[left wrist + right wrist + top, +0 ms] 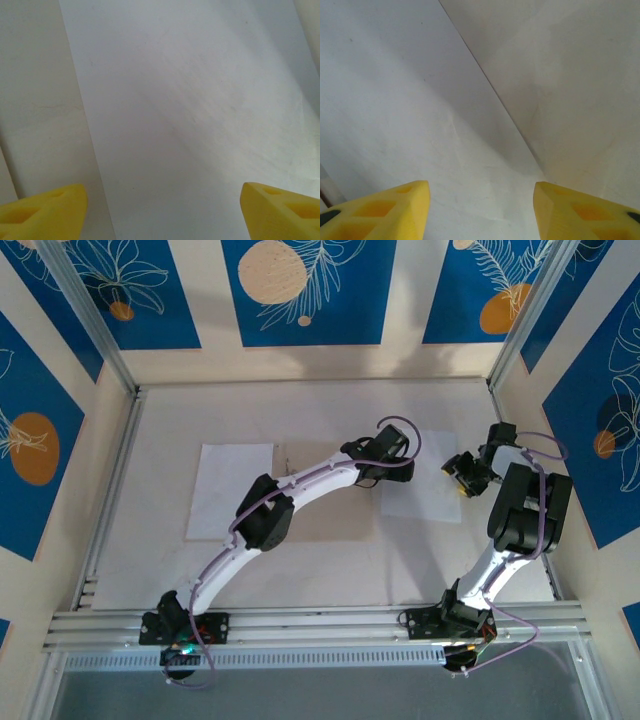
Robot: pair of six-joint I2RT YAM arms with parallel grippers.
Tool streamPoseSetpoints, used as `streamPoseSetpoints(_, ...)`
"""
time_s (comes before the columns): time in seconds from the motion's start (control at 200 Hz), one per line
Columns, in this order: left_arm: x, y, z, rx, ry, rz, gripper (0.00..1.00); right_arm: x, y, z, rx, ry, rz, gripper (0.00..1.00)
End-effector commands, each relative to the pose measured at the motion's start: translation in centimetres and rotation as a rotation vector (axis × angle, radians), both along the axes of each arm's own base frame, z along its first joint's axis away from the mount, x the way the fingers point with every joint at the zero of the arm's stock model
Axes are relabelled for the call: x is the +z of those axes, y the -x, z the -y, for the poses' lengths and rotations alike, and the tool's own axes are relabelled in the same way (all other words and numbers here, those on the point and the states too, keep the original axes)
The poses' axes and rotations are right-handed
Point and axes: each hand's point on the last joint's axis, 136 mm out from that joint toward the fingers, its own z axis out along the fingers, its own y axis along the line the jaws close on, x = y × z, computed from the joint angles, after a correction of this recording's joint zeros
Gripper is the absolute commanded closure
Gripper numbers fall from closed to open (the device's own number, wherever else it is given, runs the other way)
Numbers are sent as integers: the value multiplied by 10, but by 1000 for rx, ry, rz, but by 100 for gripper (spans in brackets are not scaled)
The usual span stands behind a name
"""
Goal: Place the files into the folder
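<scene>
Flat tan card folder [330, 518] lies mid tabletop [160, 570] w/ a thin white rectangular paper sheet on each side: left sheet [230, 490] just beside its left edge, right sheet [428, 485] at its right edge, toward the tabletop's right side. The near strip of tabletop in front of all three is bare, as is the far strip. Metal frame rails [110, 490] close in left & right. Left gripper [162, 195] hangs over the right sheet [190, 115] near one long edge, yellow fingers [50, 207] spread wide w/ nothing between. The pale surface past that edge could be folder or tabletop, can't tell. Right gripper [480, 192], jaws apart & empty, sits over that sheet's opposite edge, w/ bare tabletop beyond. From above, the left arm [300, 490] crosses the folder diagonally & hides much of it, incl. its middle. The left gripper's fingers are lost under its dark wrist there. Wrist views cut the fingers off at the bottom edge.
</scene>
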Motion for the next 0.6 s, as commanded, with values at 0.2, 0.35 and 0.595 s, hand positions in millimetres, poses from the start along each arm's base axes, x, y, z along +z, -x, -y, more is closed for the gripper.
streamPoseSetpoints(0.2,-6,10,6,-8,18,-62,20,1,4,15,19,121,-42,42)
streamPoseSetpoints(0.35,-10,12,4,-7,6,-75,20,-2,3,15,21,122,-44,42)
streamPoseSetpoints(0.595,-24,16,3,-1,2,-116,19,-3,-2,2,34,45,-12,42)
